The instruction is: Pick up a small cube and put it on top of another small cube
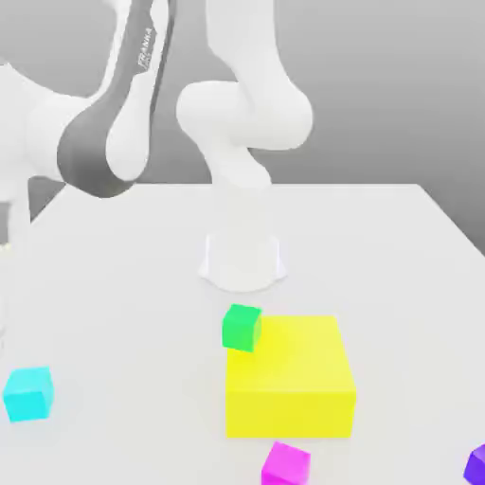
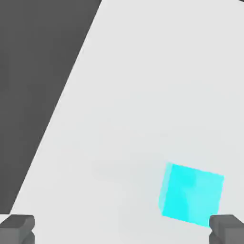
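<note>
The small cyan cube (image 1: 27, 393) sits on the white table near the exterior view's left edge, toward the front. In the hand view the same cyan cube (image 2: 191, 193) lies on the table below my gripper (image 2: 123, 228), close to one fingertip (image 2: 227, 227). The two dark fingertips stand far apart, so the gripper is open and holds nothing. A small green cube (image 1: 242, 327) rests by the back corner of the big yellow block (image 1: 289, 377). A small magenta cube (image 1: 286, 464) lies in front of that block.
The arm's white base (image 1: 242, 256) stands mid-table behind the yellow block. A purple cube (image 1: 476, 464) shows at the exterior view's right front edge. The table's edge (image 2: 57, 109) runs some way from the cyan cube, with dark floor beyond it.
</note>
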Robot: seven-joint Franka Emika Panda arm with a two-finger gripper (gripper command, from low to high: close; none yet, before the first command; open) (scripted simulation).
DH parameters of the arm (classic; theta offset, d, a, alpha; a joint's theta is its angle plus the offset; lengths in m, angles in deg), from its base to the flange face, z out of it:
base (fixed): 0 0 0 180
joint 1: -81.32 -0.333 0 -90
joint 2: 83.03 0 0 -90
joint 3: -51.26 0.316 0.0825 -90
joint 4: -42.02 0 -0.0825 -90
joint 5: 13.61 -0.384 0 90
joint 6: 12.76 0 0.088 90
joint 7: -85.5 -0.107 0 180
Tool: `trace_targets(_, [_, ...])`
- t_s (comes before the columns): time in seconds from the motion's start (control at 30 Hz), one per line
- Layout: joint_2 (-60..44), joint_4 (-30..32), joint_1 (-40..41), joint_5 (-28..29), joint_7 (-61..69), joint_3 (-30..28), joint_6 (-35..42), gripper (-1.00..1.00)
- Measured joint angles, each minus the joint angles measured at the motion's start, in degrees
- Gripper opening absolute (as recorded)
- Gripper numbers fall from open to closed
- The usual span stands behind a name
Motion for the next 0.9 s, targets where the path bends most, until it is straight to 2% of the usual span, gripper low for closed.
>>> trace_targets(0.2, [-12.54,-0.99,3.75,-5.65,1.27,2.28,-8.19,0.0])
trace_targets(0.23, [-14.16,-1.3,4.25,-6.16,1.66,2.88,-9.47,-1.0])
trace_targets(0.47, [-14.35,-1.34,4.32,-6.21,1.66,2.95,-9.68,-1.0])
trace_targets(0.63, [-5.36,0.56,2.56,-2.73,-0.8,0.65,-2.65,-1.0])
trace_targets(0.9, [11.38,8.85,-6.47,3.27,3.06,5.79,5.56,-1.0])
